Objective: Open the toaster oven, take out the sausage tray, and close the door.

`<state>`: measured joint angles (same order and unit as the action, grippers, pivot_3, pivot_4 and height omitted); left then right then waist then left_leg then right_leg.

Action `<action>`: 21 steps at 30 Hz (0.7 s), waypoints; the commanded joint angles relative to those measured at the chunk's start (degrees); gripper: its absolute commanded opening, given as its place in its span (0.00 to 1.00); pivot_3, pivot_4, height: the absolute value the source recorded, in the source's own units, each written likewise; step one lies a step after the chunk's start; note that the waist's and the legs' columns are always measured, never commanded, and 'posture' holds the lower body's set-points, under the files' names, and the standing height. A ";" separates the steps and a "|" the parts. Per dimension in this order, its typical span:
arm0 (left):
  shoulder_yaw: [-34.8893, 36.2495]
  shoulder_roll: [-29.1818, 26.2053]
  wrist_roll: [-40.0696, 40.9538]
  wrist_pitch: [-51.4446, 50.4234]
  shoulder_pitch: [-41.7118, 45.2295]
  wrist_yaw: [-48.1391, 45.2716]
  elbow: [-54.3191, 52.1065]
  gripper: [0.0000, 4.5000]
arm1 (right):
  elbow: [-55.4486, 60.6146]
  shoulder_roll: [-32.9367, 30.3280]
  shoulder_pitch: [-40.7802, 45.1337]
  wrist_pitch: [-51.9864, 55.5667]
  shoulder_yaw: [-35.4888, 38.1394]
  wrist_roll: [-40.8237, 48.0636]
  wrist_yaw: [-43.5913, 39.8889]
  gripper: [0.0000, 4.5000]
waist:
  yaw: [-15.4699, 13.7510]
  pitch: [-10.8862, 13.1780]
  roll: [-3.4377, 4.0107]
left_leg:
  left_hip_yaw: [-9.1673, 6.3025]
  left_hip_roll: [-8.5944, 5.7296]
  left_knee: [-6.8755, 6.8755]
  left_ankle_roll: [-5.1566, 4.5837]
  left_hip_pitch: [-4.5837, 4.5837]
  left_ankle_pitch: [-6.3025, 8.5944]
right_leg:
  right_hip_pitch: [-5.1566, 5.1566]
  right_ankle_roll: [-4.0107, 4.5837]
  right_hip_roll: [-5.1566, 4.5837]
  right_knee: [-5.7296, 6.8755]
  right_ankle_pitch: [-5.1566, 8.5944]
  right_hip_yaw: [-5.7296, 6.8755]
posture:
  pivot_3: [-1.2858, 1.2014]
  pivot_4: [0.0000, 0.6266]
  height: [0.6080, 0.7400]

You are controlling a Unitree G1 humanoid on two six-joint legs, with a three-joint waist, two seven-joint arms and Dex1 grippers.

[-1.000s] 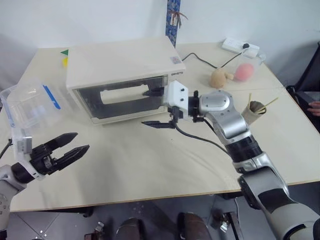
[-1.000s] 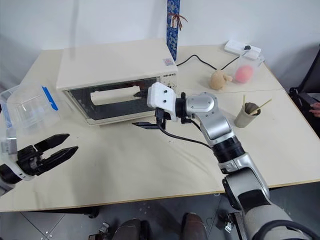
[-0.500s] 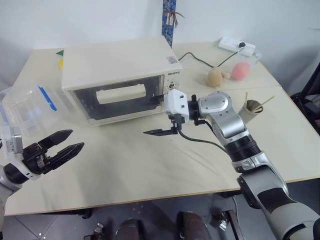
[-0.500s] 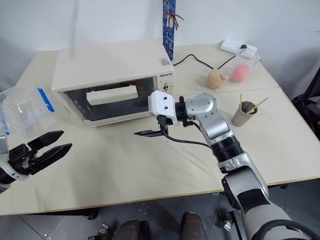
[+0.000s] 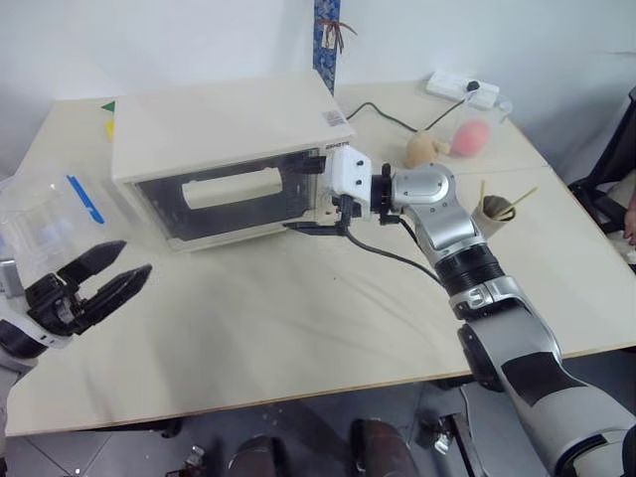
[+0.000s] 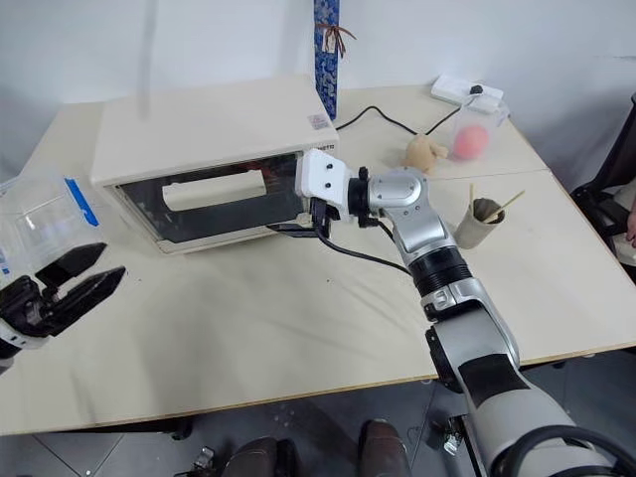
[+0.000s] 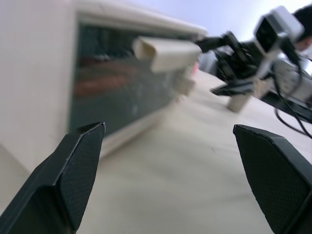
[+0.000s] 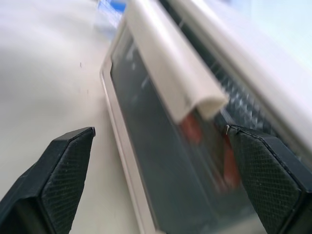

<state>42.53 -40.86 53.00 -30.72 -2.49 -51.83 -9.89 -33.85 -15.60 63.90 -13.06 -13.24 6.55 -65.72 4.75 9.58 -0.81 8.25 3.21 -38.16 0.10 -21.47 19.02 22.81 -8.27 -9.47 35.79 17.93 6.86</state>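
While the door is shut, the oven stands toward the far left of the counter, its glass front turned to the robot so that the handle can be reached from the near side. Just right of the handle, at the oven's front right corner, the right hand is held level and sideways along the glass, fingers spread wide with one above and one below handle height; nothing is gripped, and contact with the door cannot be made out. This pose is judged to be an approach to the handle's end, opening being the step in hand. Well in front of the oven's left end, the left hand is held low and spread, empty, probably in wait for the tray.

Behind the dark glass, red shapes are seen in the right wrist view, presumably sausages; the tray itself cannot be told. Knobs at the oven's right are covered by the right hand. Left of the oven, a clear box is cut by the picture's edge.
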 commanded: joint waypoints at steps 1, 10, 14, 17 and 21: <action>2.52 0.07 1.33 0.73 0.33 1.73 0.22 1.00 | 9.57 -0.39 -1.55 4.09 0.96 4.09 -2.84 1.00 | -0.01 0.00 0.00 | -0.02 0.00 0.00 0.00 0.00 0.00 | 0.00 0.00 0.00 0.02 0.00 0.00 | 0.52 0.24 1.00; 2.50 -0.63 1.29 0.92 0.97 1.44 1.19 1.00 | 18.41 -2.19 -7.24 10.34 0.01 4.25 -3.84 1.00 | -0.09 -0.01 -0.02 | -0.01 0.01 -0.04 0.01 0.01 0.01 | 0.00 0.00 0.00 0.05 0.00 0.00 | 0.52 0.24 1.00; 1.77 -0.61 0.94 0.82 1.59 1.20 1.51 1.00 | 13.56 -3.52 -7.91 8.34 -1.26 1.05 -3.82 1.00 | -0.14 -0.01 -0.03 | 0.01 0.00 -0.04 0.01 0.01 0.02 | 0.00 0.00 0.00 0.05 0.00 0.01 | 0.52 0.24 1.00; 1.44 -0.52 1.04 0.70 2.07 0.85 1.74 1.00 | 6.14 -2.76 -5.65 4.16 -1.95 -1.99 -2.10 1.00 | 0.00 0.00 -0.02 | 0.07 0.00 -0.03 0.01 0.01 0.01 | 0.00 0.00 0.00 0.05 0.00 0.01 | 0.52 0.24 1.00; 1.32 -0.42 1.04 0.69 2.46 0.70 1.77 1.00 | -2.12 -0.65 -1.36 -0.28 -1.68 -3.65 -1.13 1.00 | 0.36 0.05 0.05 | 0.11 0.01 -0.02 0.02 0.02 0.01 | 0.01 0.00 0.03 0.05 0.00 0.00 | 0.52 0.24 1.00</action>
<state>43.42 -40.86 53.09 -30.56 -0.34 -50.70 -7.96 -35.23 -17.12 59.97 -10.63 -15.66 2.80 -67.52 5.10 9.63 -0.77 8.36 3.24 -38.17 0.12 -21.45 19.03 22.84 -8.26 -9.43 35.83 17.93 6.85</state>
